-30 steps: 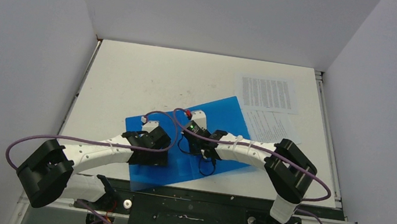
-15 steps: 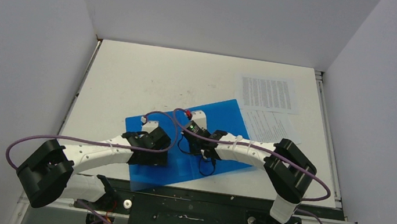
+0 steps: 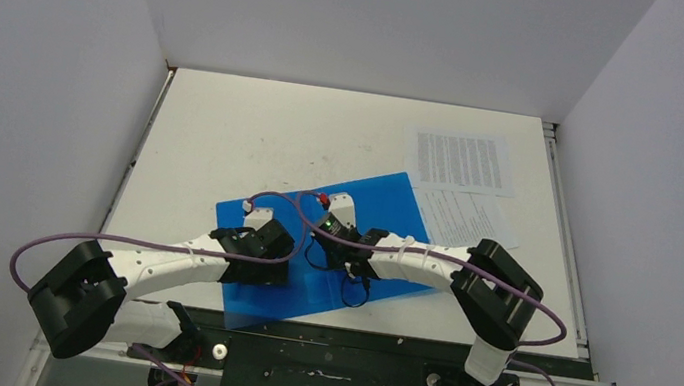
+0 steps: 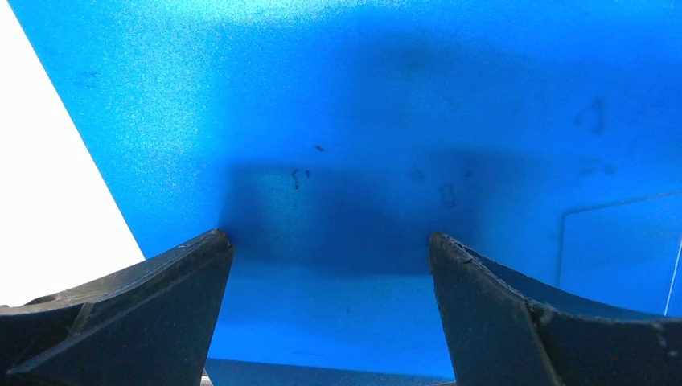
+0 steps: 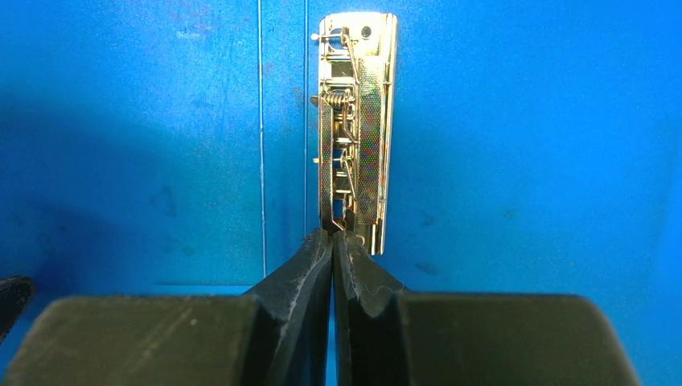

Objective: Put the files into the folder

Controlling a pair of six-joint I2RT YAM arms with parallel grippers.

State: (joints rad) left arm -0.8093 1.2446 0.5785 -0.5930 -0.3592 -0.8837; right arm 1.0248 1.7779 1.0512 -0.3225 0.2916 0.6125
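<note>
the folder (image 3: 386, 197) lies open on the table (image 3: 246, 129). left jaws are spread wide just over its cover; right jaws are pressed together, tips at the clip's (image 5: 355, 129) near end. the files (image 3: 461, 161) lie well beyond the right jaws, to their right. thin, limp, slippery sheets: likely best pinched at an edge.

Bright, even light from above; my left gripper (image 4: 328, 237) drops a soft shadow on the folder (image 4: 402, 80); the clip (image 5: 366, 121) glints, sharp.
</note>
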